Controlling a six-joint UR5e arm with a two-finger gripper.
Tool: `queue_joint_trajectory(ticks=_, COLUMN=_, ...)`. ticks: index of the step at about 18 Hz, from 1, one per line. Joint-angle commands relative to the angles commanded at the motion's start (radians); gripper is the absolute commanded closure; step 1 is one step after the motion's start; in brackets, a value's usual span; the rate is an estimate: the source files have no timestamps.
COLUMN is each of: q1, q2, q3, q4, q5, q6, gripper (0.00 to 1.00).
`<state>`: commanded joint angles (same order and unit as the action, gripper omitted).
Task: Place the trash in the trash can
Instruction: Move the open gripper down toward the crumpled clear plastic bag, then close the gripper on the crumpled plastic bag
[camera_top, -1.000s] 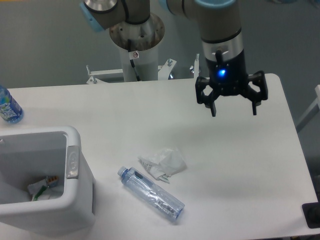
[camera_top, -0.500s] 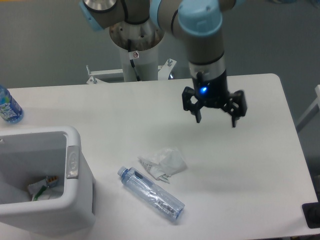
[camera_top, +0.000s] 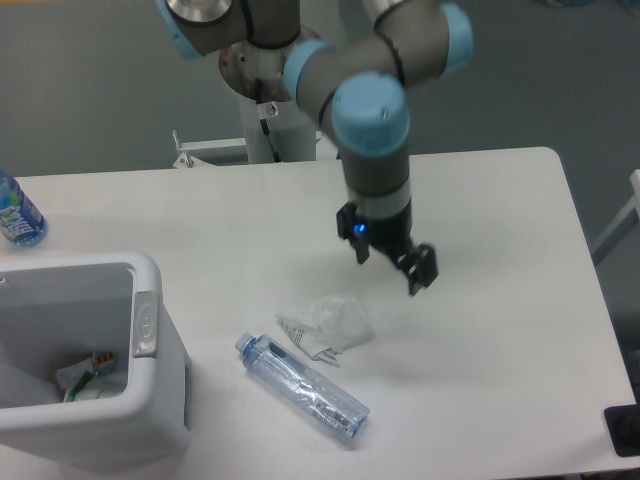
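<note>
Two trash items untouched: wrapper (camera_top: 327, 325), bottle (camera_top: 303, 388); your end effector (camera_top: 388, 267), fingers apart, has swung down-left toward wrapper; bin (camera_top: 150, 400) waits.

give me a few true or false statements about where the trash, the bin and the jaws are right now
1. The gripper is clamped on the crumpled wrapper. False: its jaws are open and empty, above the table and to the upper right of the wrapper.
2. The clear bottle lies on its side on the table. True.
3. The clear bottle is already inside the trash can. False: it lies on the table to the right of the can.
4. The wrapper sits just above the clear bottle in the picture. True.
5. The trash can holds nothing. False: some scraps show inside it.
6. A blue-labelled bottle stands at the table's far left edge. True.
</note>
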<state>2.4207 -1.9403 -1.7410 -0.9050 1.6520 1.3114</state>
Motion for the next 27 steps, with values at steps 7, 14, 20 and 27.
queue_joint_trajectory(ticks=7, q1=-0.015, q2=-0.032, q3=-0.037, q4=0.000, q5=0.017, q6=0.031, gripper=0.00)
queue_joint_trajectory(ticks=14, q1=-0.041, q2=-0.080, q3=-0.028, q4=0.046, q5=0.020, q6=0.006, gripper=0.00)
queue_joint_trajectory(ticks=20, q1=-0.043, q2=-0.089, q3=-0.014, q4=0.048, q5=0.060, q6=-0.057, gripper=0.32)
queue_joint_trajectory(ticks=27, q1=-0.045, q2=-0.085, q3=-0.014, q4=0.045, q5=0.065, q6=-0.083, gripper=0.94)
